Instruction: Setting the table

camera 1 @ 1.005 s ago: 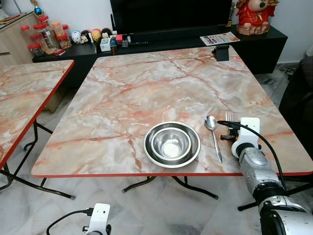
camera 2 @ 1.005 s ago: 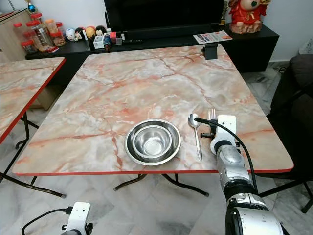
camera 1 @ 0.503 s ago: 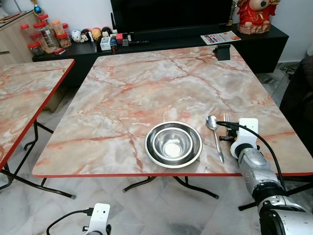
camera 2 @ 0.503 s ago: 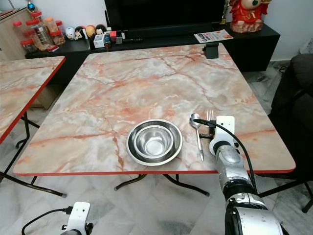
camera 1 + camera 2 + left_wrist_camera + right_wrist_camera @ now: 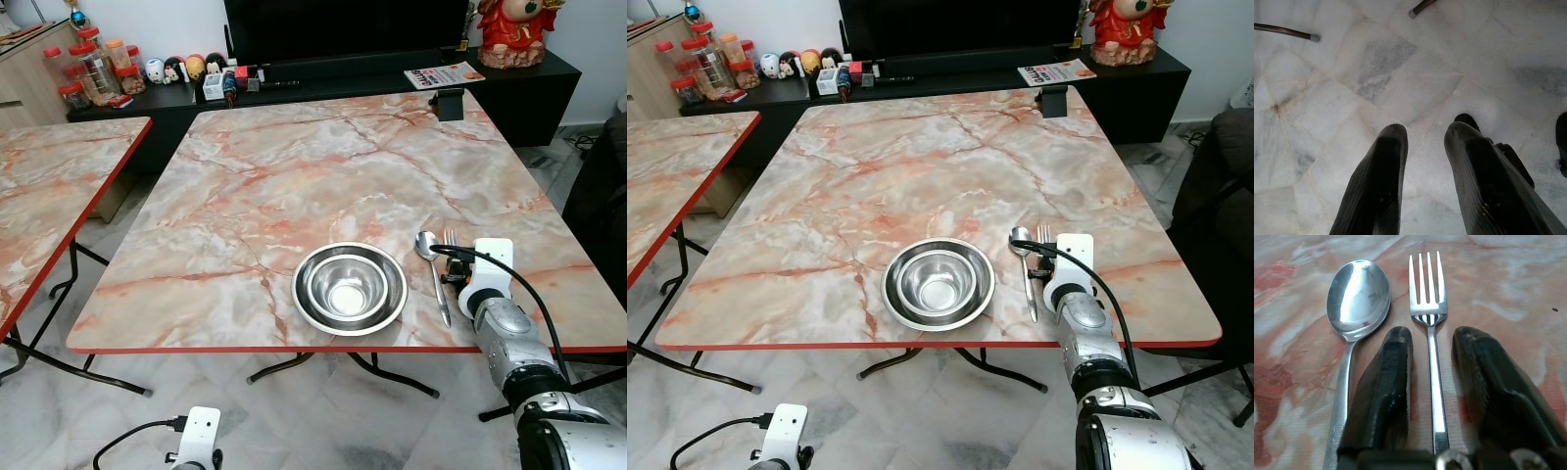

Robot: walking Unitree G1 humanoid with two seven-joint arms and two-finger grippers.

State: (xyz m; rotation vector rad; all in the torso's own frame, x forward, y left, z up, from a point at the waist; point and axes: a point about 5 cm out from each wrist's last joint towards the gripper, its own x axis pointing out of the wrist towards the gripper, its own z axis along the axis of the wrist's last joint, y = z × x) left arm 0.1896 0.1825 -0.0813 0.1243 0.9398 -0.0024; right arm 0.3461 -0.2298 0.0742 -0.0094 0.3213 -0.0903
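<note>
Fork (image 5: 1432, 338) lies flat on the marble counter (image 5: 294, 176), its handle running between the two parted fingers of the right end effector (image 5: 1432, 340), tines pointing to 12 o'clock beyond the fingertips. Neither finger touches the handle. Just beside it at 9 o'clock lies the spoon (image 5: 1354, 308), and further that way the steel bowl (image 5: 350, 287). Left end effector (image 5: 1425, 142) hangs idle over the floor, fingers apart.

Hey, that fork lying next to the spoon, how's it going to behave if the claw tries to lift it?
The fork looks like polished metal, so probably stiff but slippery. It lies flat on the table, so the right claw, open astride its thin handle, may struggle to get under it. Pushed, it would likely slide, perhaps into the spoon.
</note>
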